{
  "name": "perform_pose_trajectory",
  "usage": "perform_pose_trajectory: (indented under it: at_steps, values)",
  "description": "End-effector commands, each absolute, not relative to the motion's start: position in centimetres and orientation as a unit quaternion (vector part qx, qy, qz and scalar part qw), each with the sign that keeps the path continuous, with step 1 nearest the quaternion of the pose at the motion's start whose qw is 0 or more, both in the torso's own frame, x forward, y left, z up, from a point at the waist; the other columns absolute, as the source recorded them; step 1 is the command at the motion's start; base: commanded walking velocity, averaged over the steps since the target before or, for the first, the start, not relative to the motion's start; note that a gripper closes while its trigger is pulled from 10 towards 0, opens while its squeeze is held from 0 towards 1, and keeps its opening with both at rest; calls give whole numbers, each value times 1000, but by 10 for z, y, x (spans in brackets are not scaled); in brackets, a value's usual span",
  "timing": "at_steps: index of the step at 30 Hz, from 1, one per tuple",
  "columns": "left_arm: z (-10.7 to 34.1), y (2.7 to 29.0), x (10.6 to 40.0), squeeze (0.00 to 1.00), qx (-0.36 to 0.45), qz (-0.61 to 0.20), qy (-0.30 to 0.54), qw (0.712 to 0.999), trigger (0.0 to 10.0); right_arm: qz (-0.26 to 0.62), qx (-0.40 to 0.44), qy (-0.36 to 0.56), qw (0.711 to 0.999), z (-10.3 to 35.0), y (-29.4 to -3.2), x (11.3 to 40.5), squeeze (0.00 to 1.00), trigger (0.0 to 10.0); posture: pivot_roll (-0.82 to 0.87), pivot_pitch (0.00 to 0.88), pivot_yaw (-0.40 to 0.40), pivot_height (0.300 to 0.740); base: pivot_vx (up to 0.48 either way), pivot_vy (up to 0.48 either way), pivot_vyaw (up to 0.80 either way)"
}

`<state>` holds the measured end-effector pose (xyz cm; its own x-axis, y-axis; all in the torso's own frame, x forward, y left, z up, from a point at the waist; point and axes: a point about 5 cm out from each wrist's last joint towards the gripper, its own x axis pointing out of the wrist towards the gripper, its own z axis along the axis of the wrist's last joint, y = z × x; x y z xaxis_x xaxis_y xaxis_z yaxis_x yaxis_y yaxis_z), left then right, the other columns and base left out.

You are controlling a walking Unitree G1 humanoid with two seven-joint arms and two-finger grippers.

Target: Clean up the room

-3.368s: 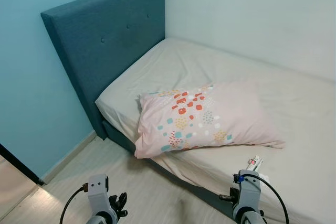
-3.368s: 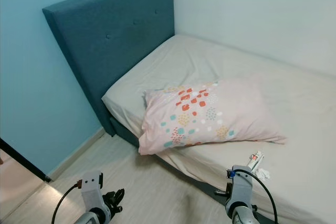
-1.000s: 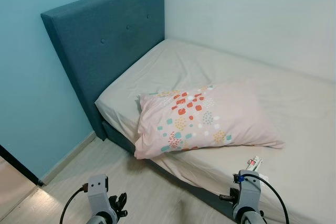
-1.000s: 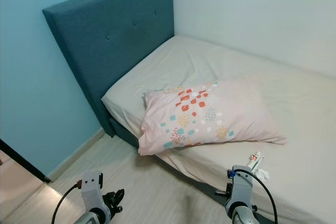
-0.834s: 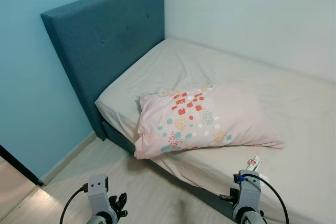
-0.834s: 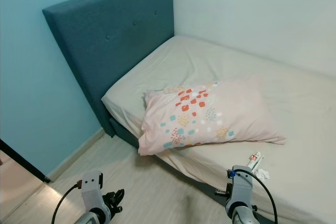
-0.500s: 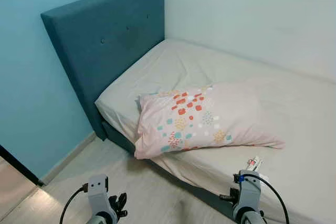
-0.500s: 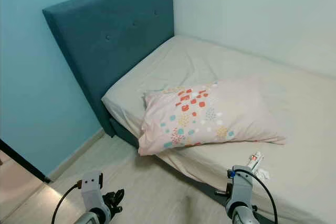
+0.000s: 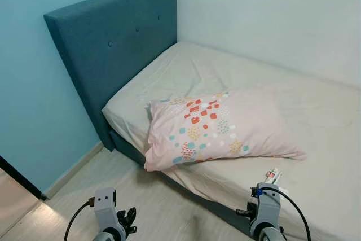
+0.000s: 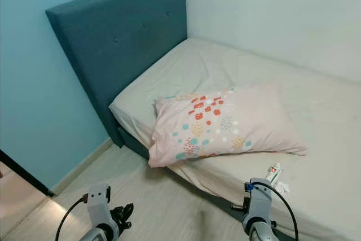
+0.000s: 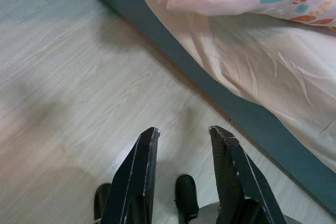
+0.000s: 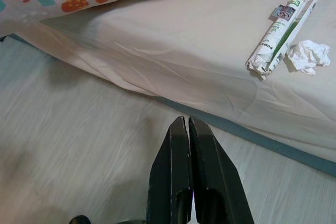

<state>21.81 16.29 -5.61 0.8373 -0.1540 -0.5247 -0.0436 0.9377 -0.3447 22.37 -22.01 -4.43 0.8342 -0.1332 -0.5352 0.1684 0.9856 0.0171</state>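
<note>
Nearest the robot, both arms are hanging low over the pale wood floor (image 11: 79, 77) beside the bed. The left gripper (image 11: 184, 132) is pointing down at bare floorboards with its two black fingers spread apart and holding nothing; the left wrist view is also catching the teal bed base (image 11: 210, 93) running past and a corner of the pillow drooping over the mattress edge. The right gripper (image 12: 188, 121) is hanging with its fingers pressed together, empty, just short of the near edge of the bed. The right wrist view is giving the clearest look at the clutter: a rolled-up tube in a green-and-white wrapper (image 12: 281, 32) is lying on the beige sheet (image 12: 173, 30) close to the near edge, and a crumpled white tissue (image 12: 308, 55) is sitting just beside it, nearly touching. In the head views these two are showing as small shapes just above the right wrist, the tube (image 10: 274, 171) barely readable there. Farther in, a pink pillow (image 9: 220, 128) with coloured dots is lying across the mattress, its left end overhanging the near edge. Beyond it the sheet is stretching to the white wall (image 9: 271, 15), and the teal headboard (image 9: 113, 49) is standing against the light blue wall (image 9: 34, 100) on the left.
</note>
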Motion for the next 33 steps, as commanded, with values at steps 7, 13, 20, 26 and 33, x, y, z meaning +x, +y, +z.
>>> perform_pose_trajectory:
  at_steps: [7,13,20,26,33]
  values:
    - [-59,165,215,0,-172,-26,296,939,10000,-85,44,287,953,-48,-219,220,0,10000,-167,70,21,740,0,0,0]
    - [-59,165,214,0,-172,-25,296,939,10000,-85,45,287,953,-48,-219,220,0,10000,-166,72,21,740,0,0,0]
    - [-59,165,214,0,-172,-25,297,939,10000,-85,44,288,953,-48,-219,220,0,10000,-167,71,20,740,0,0,0]
    - [-60,165,214,0,-172,-25,297,939,10000,-84,44,288,953,-48,-220,220,0,10000,-166,71,19,740,0,0,0]
    - [-61,164,212,0,-173,-25,299,938,10000,-85,43,290,952,-49,-220,218,0,10000,-168,46,6,740,0,0,0]
